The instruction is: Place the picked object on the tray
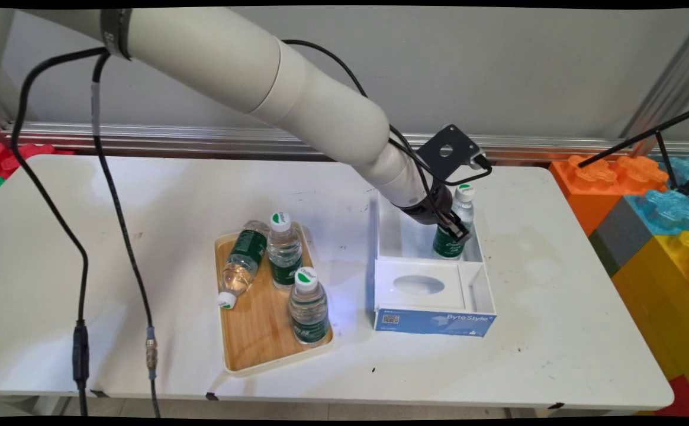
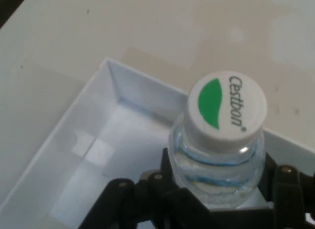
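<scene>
My gripper [image 1: 452, 228] is shut on a water bottle [image 1: 458, 223] with a green label and a white cap, held upright inside the far compartment of a white box [image 1: 433, 290]. In the hand view the bottle's cap [image 2: 227, 107] shows a green leaf and the word Cestbon, and the gripper [image 2: 216, 189] clamps the bottle below its clear shoulder. The box's white walls [image 2: 113, 86] and floor lie behind and under the bottle. The bottle's base is hidden, so I cannot tell if it rests on the box floor.
A wooden tray [image 1: 261, 331] left of the box holds three more bottles: two upright [image 1: 284, 251] [image 1: 308, 306] and one lying on its side [image 1: 241, 263]. Large coloured toy blocks [image 1: 646, 201] stand off the table's right end. Black cables [image 1: 113, 207] hang at the left.
</scene>
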`<state>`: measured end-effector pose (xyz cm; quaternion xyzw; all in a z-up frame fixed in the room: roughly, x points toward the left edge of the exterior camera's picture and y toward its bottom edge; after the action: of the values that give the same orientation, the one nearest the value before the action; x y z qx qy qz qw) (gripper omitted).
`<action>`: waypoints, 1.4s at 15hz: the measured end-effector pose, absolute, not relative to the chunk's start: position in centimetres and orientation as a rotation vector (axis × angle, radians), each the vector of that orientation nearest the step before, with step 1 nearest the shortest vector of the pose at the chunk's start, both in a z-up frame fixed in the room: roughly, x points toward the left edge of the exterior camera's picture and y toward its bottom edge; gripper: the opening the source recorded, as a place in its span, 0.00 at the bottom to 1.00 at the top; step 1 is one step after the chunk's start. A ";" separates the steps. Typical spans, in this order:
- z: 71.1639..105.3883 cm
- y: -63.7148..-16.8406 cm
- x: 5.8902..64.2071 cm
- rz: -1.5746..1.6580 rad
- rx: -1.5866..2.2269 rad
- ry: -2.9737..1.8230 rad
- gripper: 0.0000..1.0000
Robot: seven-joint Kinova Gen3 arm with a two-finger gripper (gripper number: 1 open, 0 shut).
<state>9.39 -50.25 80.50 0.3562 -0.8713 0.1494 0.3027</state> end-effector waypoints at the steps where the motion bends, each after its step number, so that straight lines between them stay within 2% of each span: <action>1: 80.5 -50.2 9.3 0.397 0.931 -2.304 0.00; 8: 84.3 -49.7 10.6 0.423 0.896 -2.276 0.00; 15: 94.3 -46.5 14.0 0.410 0.885 -2.264 0.00; 19: 101.3 -43.3 17.7 0.425 0.885 -2.226 0.00; 21: 103.5 -41.5 20.3 0.440 0.866 -2.230 0.00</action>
<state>20.27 -41.51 103.53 0.3340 -0.8598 0.1698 0.3469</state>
